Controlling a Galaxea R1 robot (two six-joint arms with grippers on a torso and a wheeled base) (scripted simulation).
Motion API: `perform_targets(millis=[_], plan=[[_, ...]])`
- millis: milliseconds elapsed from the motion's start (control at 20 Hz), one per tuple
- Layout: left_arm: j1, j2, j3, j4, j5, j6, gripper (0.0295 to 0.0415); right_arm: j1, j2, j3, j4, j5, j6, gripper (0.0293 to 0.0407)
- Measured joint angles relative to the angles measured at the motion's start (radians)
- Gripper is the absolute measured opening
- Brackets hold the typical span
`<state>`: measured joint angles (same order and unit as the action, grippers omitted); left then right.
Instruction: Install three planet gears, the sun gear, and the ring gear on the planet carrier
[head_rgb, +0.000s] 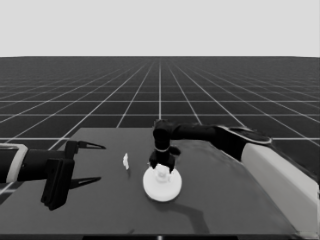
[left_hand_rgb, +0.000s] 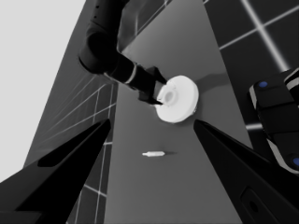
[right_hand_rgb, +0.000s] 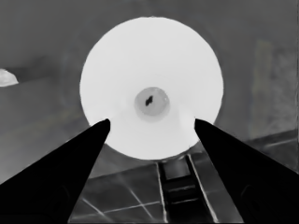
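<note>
right jaws (head_rgb: 161, 169) spread over larger round part (head_rgb: 162, 186).

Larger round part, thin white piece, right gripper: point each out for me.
Larger round part (head_rgb: 162, 187): head view, near rim.
Thin white piece (left_hand_rgb: 154, 153): left wrist view, mid-length.
Right gripper (head_rgb: 162, 166): head view, between its fingertips, over the hub.

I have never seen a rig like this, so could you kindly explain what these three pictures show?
It is a simulated two-armed robot at a dark table. One picture looks down across the table from the head; the other two come from cameras on each wrist. The right pincer stands directly over a large white round part, fingers spread, holding nothing. The left pincer waits open over the table's left end. A thin white piece lies between them. No small gears show; they may be hidden underneath.
</note>
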<state>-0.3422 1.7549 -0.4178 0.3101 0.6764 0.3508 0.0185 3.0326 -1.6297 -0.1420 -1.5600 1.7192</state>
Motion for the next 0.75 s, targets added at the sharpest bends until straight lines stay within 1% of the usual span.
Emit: perform_targets(millis=[50,100,150,250,450,500,550,600,650,700,750], plan=[[0.0,0.0,0.0,0.0,0.0,0.0,0.0385,0.097,-0.003,0.021,0.077,-0.014,-0.113,0.0386],[0.0,0.0,0.0,0.0,0.0,0.0,0.0385,0.153,0.0,0.018,0.124,-0.017,-0.19,0.0386],[0.0,0.0,0.0,0.0,0.0,0.0,0.0385,0.184,0.002,0.01,0.152,-0.018,-0.241,0.0385],[0.0,0.0,0.0,0.0,0.0,0.0,0.0385,0.212,0.005,-0.001,0.178,-0.02,-0.29,0.0385],[0.0,0.0,0.0,0.0,0.0,0.0,0.0385,0.223,0.006,-0.007,0.19,-0.02,-0.315,0.0385],[-0.015,0.265,-0.155,0.434,0.453,-0.485,0.039,0.064,-0.266,0.443,-0.113,0.144,-0.741,0.0406],[-0.029,0.562,-0.367,0.256,0.9,-0.976,0.0406,-0.132,-0.681,0.77,-0.295,0.241,-1.014,0.0395],[-0.023,0.714,-0.646,-0.025,0.966,-1.215,0.0404,-0.239,-0.937,0.963,-0.402,0.297,-1.174,0.0389],[-0.005,0.791,-0.875,-0.191,0.952,-1.288,0.0395,-0.298,-1.081,1.078,-0.465,0.331,-1.268,0.0386],[0.01,0.842,-1.04,-0.286,0.947,-1.303,0.039,-0.33,-1.163,1.147,-0.502,0.351,-1.324,0.0385],[0.02,0.878,-1.154,-0.342,0.95,-1.299,0.0387,-0.349,-1.21,1.187,-0.524,0.363,-1.357,0.0385]])
